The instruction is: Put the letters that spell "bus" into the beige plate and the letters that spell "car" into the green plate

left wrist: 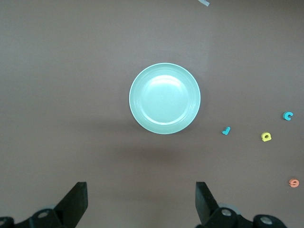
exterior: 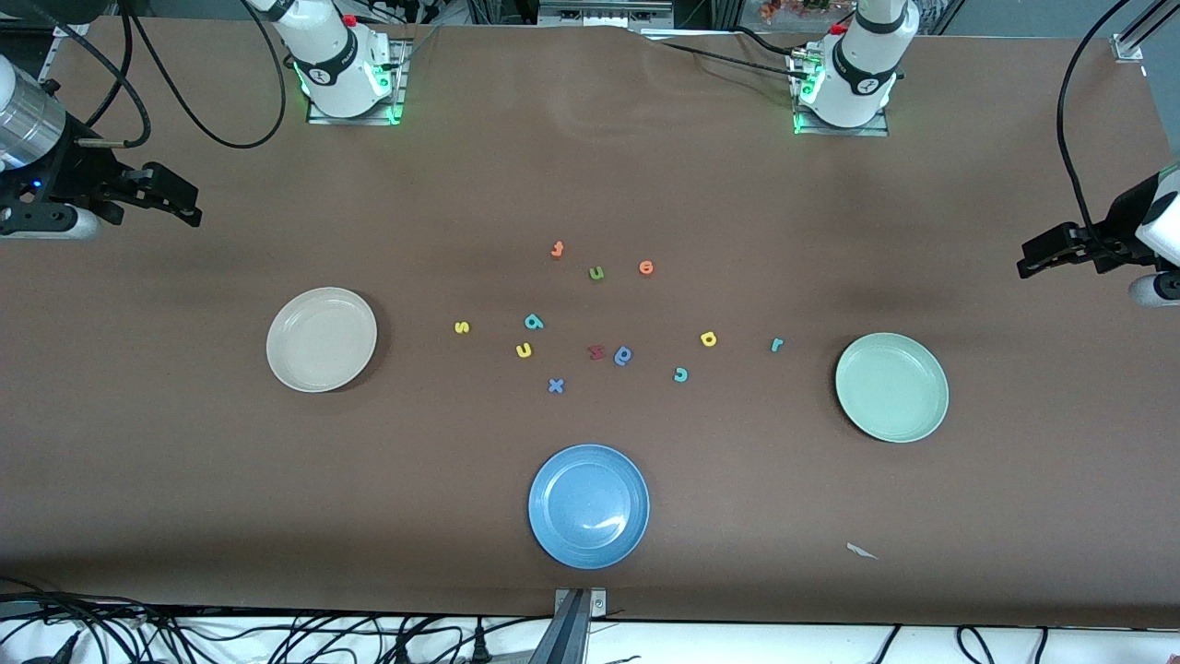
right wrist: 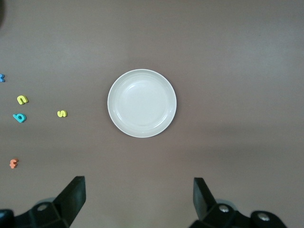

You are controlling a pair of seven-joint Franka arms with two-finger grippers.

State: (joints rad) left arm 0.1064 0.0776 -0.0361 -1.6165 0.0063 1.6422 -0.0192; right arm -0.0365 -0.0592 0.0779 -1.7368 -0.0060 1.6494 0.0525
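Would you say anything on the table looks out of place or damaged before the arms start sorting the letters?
One thing: a small white scrap lies on the brown table, nearer the front camera than the green plate; it matches nothing else. The foam letters lie scattered between the plates, all three plates empty.

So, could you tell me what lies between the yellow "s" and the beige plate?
Nothing: in the front view, only bare brown tabletop separates the yellow "s" from the beige plate. The right wrist view shows the same.
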